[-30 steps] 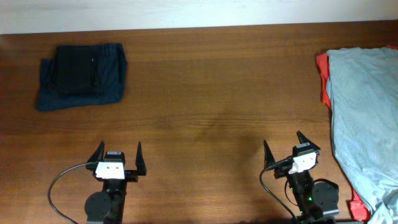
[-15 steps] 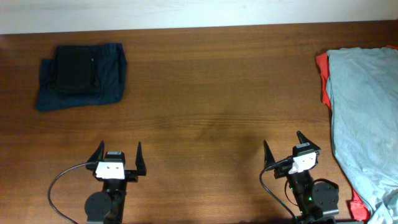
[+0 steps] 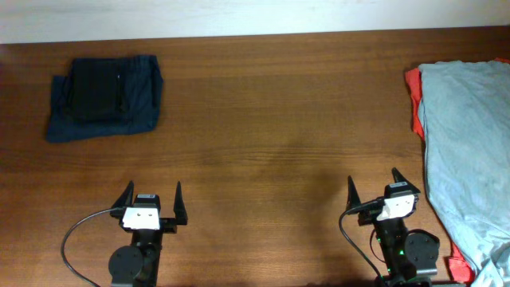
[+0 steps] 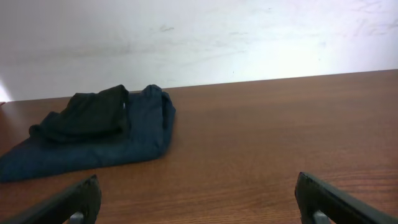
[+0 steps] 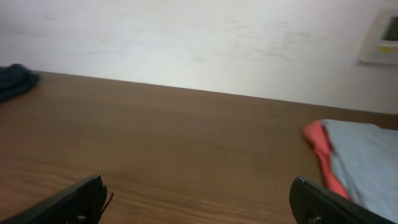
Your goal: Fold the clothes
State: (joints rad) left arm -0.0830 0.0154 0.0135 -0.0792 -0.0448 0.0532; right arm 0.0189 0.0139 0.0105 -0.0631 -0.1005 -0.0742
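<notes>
A folded black garment [image 3: 96, 89] lies on top of a folded navy one [image 3: 140, 102] at the table's far left; both also show in the left wrist view, black garment [image 4: 87, 115] on navy garment [image 4: 140, 134]. At the right edge a light grey-blue garment [image 3: 470, 151] is spread over a red one [image 3: 414, 100]; the right wrist view shows the grey-blue garment [image 5: 373, 165] and red garment [image 5: 323, 155] too. My left gripper [image 3: 152, 194] rests open near the front edge, nothing between its fingers. My right gripper [image 3: 374, 185] is also open and empty, just left of the grey-blue garment.
The brown wooden table [image 3: 271, 119] runs to a white wall [image 4: 199, 37] at the back. A black cable [image 3: 80, 231] loops beside the left arm's base. A pale fixture [image 5: 382, 37] hangs on the wall at the right.
My right gripper has shifted a little to the right, toward the grey-blue garment. The left arm and the clothes have not moved.
</notes>
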